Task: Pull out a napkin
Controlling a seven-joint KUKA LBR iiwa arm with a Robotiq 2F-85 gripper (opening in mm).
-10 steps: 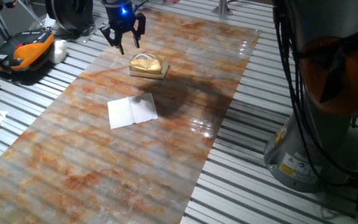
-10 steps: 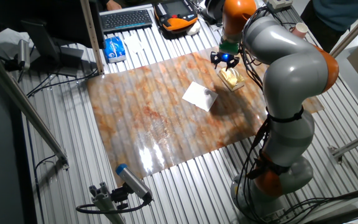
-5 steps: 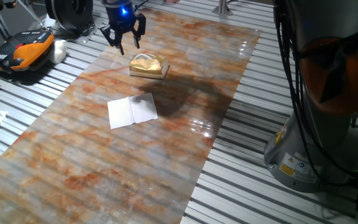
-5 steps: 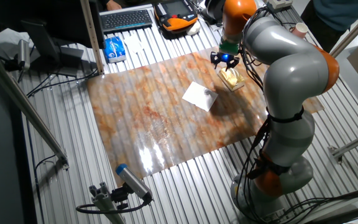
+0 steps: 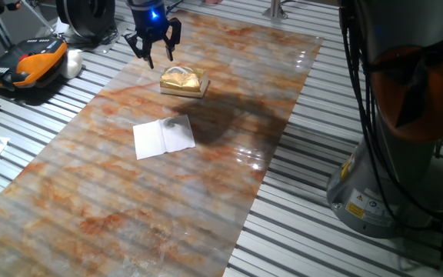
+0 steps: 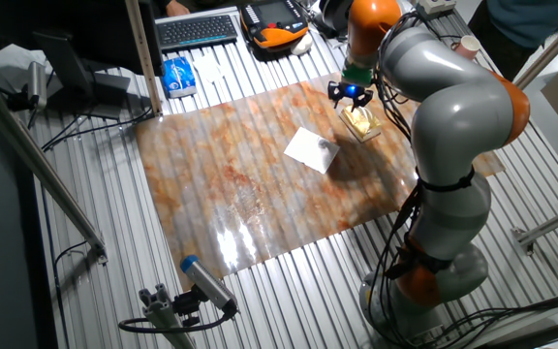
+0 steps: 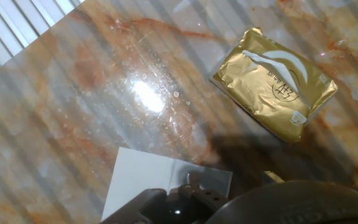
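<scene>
The napkin (image 5: 164, 137) lies flat on the marbled mat, a white square with a fold crease down its middle; it also shows as the napkin (image 6: 312, 148) and the napkin (image 7: 166, 180). Behind it sits the small shiny gold box (image 5: 183, 80), seen too as the box (image 6: 359, 121) and the box (image 7: 275, 84), with white paper in its top slot. My gripper (image 5: 153, 48) hovers above the mat just beyond the box, fingers spread, nothing between them; in the other fixed view the gripper (image 6: 350, 94) appears just above the box. The fingertips are at the bottom of the hand view.
An orange-and-black device (image 5: 25, 63) lies off the mat at the left. A keyboard (image 6: 198, 29) and a blue pack (image 6: 176, 76) sit at the far side. The arm's grey and orange base (image 5: 406, 115) stands to the right of the mat (image 5: 129, 208).
</scene>
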